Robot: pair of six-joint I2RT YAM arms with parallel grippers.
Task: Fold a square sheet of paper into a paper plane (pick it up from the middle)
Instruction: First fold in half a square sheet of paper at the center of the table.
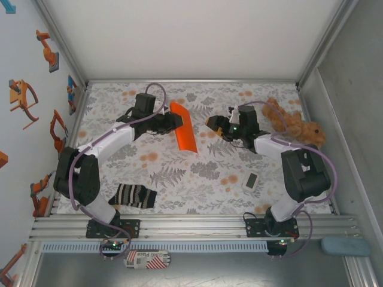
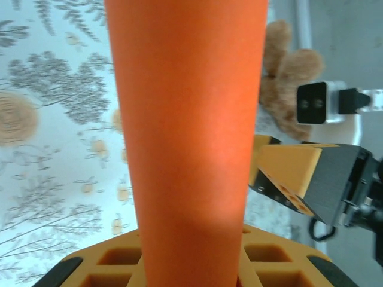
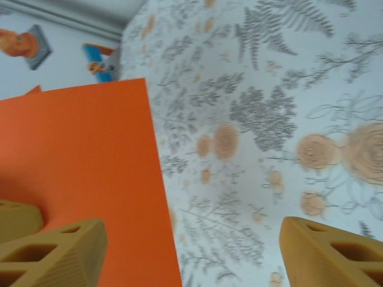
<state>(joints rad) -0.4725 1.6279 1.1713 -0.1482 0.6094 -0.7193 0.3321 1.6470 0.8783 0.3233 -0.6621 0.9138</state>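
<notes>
The square sheet of paper (image 1: 184, 127) is bright orange and shows as a long narrow strip held up off the floral table (image 1: 197, 173) at the middle back. My left gripper (image 1: 169, 123) is shut on its left side. In the left wrist view the paper (image 2: 191, 119) rises out from between that gripper's (image 2: 191, 272) fingers. My right gripper (image 1: 210, 125) hovers just right of the paper, open. In the right wrist view its (image 3: 191, 257) fingers stand wide apart, the left fingertip (image 3: 57, 251) in front of the paper (image 3: 84, 167), with nothing pinched.
A striped black-and-white sock (image 1: 134, 195) lies at the front left. A brown plush toy (image 1: 296, 125) (image 2: 287, 78) sits at the back right, behind the right arm. A small white device (image 1: 251, 181) lies right of centre. Walls close in the left, back and right sides.
</notes>
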